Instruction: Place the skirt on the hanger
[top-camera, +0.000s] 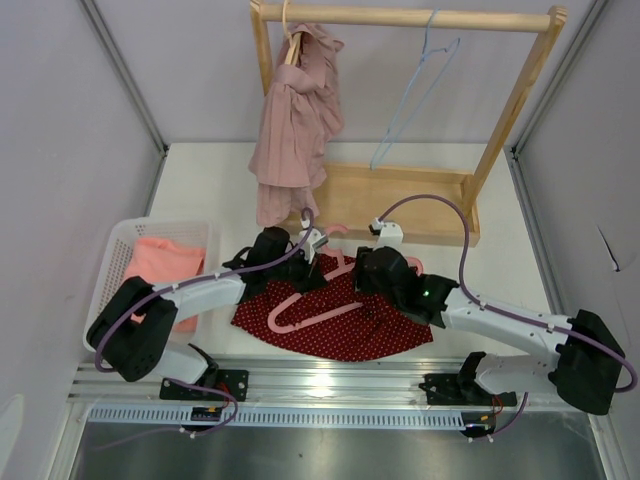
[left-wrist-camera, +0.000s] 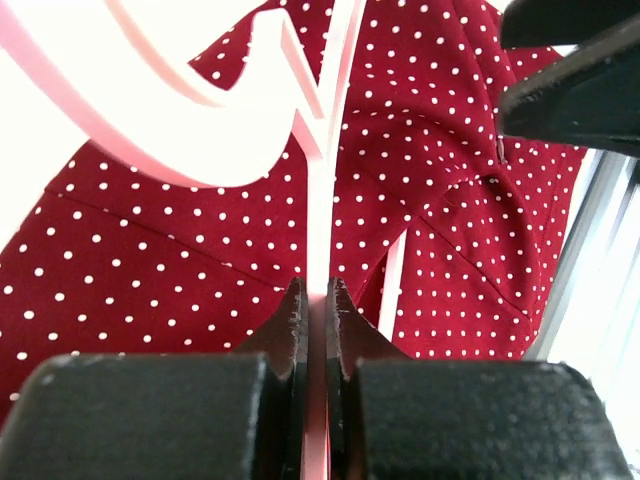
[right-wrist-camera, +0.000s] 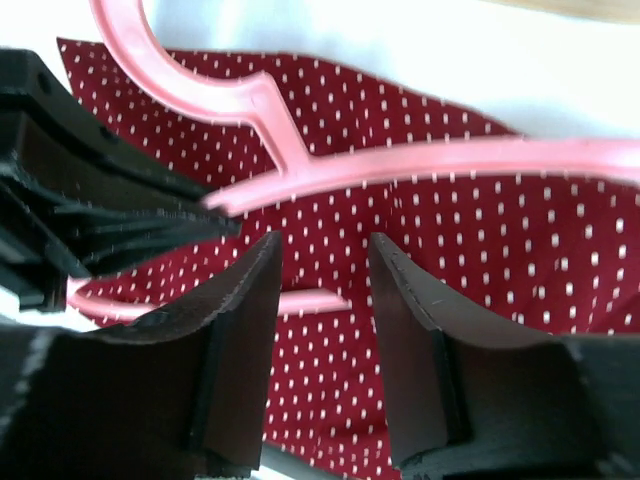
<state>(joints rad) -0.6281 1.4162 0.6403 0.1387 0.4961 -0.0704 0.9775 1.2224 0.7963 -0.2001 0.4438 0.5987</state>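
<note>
A red skirt with white dots (top-camera: 345, 325) lies flat on the table in front of the arms. A pink plastic hanger (top-camera: 300, 305) lies on it, hook toward the rack. My left gripper (top-camera: 316, 262) is shut on the hanger's thin upper bar (left-wrist-camera: 318, 230), with the skirt (left-wrist-camera: 180, 260) below it. My right gripper (top-camera: 366, 272) is open and empty just above the skirt (right-wrist-camera: 330, 340), beside the hanger's arm (right-wrist-camera: 420, 160). The hanger's lower bar (right-wrist-camera: 305, 300) slips under a fold of the fabric. My left gripper's fingers (right-wrist-camera: 110, 225) show at the left of the right wrist view.
A wooden clothes rack (top-camera: 400, 17) stands at the back, its base (top-camera: 400, 200) just behind the skirt. A pink dress (top-camera: 295, 125) and an empty blue wire hanger (top-camera: 412, 95) hang on it. A white basket (top-camera: 120, 250) with a salmon garment (top-camera: 165, 262) sits left.
</note>
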